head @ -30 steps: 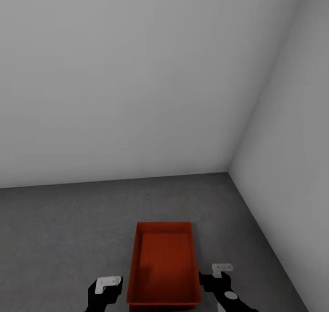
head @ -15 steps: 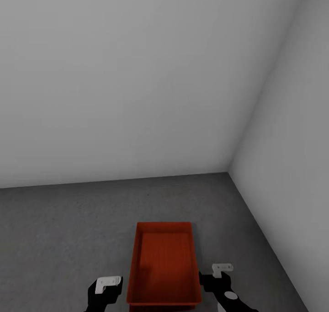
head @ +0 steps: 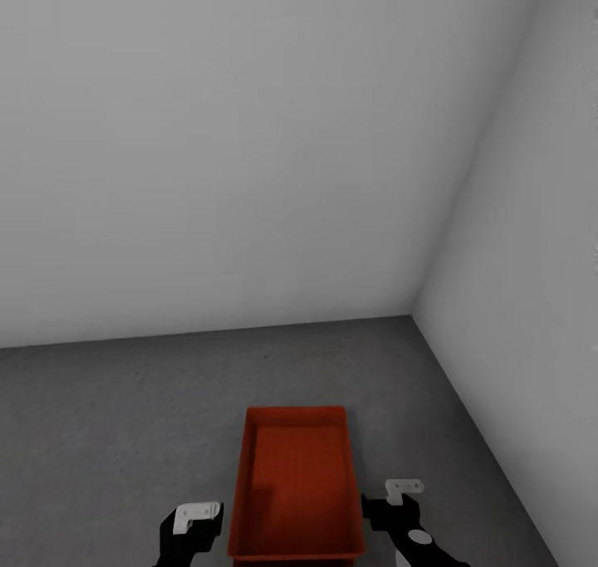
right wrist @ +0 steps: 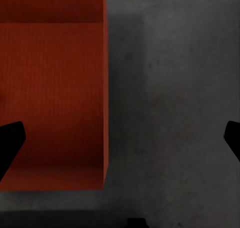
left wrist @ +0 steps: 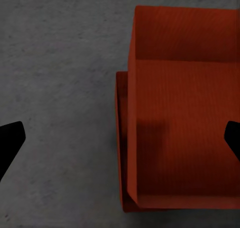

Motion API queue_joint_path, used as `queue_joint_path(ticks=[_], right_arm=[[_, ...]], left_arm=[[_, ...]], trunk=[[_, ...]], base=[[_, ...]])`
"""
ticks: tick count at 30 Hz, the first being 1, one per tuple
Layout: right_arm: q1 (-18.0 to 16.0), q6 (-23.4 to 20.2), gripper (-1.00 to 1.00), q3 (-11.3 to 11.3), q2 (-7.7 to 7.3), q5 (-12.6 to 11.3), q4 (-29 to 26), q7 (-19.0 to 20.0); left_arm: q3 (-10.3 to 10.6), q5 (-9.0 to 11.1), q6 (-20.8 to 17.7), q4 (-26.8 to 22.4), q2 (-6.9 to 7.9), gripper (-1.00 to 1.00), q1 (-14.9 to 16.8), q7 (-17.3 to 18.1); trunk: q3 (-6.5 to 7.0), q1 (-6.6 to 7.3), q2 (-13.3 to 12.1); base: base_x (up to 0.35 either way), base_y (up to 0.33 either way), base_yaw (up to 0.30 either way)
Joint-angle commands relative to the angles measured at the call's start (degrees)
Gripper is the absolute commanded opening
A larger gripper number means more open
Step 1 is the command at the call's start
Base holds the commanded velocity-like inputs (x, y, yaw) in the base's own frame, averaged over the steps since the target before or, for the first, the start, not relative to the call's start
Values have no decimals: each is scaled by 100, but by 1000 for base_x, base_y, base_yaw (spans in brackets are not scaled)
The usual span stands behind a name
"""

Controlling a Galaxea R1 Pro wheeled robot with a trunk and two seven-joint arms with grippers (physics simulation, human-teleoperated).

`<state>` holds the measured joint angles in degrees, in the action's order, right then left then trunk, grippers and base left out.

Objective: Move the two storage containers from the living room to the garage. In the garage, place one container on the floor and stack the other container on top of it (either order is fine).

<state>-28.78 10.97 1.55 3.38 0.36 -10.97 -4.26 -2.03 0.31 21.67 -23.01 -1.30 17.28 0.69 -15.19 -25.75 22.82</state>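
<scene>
Nothing has really moved since the earlier frames: the bins and both grippers sit where they were, with at most a slight camera drift. Both orange-red bins are in the garage corner on the dark concrete floor (head: 124, 417). In the left wrist view the upper bin (left wrist: 182, 133) rests on the lower bin (left wrist: 120, 138), whose rim peeks out along one side, so the stack is slightly off square. From the head view the left gripper (head: 198, 514) and right gripper (head: 404, 488) flank the stack, just beside its long walls but apart from them; both are spread wide and hold nothing, their dark fingers (left wrist: 10, 140) at the edges of the wrist views. The stacking looks done, so the step in hand is probably backing away. To do it well, lift both arms straight up and outward before the base rolls, so no finger clips a thin wall and slides the top bin further off.
</scene>
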Motion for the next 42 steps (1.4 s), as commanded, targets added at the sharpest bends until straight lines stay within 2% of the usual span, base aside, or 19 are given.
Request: queue_joint_path(ticks=[1,19,42], right_arm=[[-5,15,100,15,0,2,7,-27],[24,-7,100,4,-23,2,62,-32],[30,-15,100,12,-14,16,82,-76]], left_arm=[[-19,1,16,6,-1,100,3,10],[-12,-14,3,40,21,100,-17,25],[-13,-14,-46,128,15,100,-23,-24]], trunk=[[-1,-3,10],[156,-3,10],[174,-3,10]], base=[[0,0,-102],[0,0,-113],[0,0,-8]])
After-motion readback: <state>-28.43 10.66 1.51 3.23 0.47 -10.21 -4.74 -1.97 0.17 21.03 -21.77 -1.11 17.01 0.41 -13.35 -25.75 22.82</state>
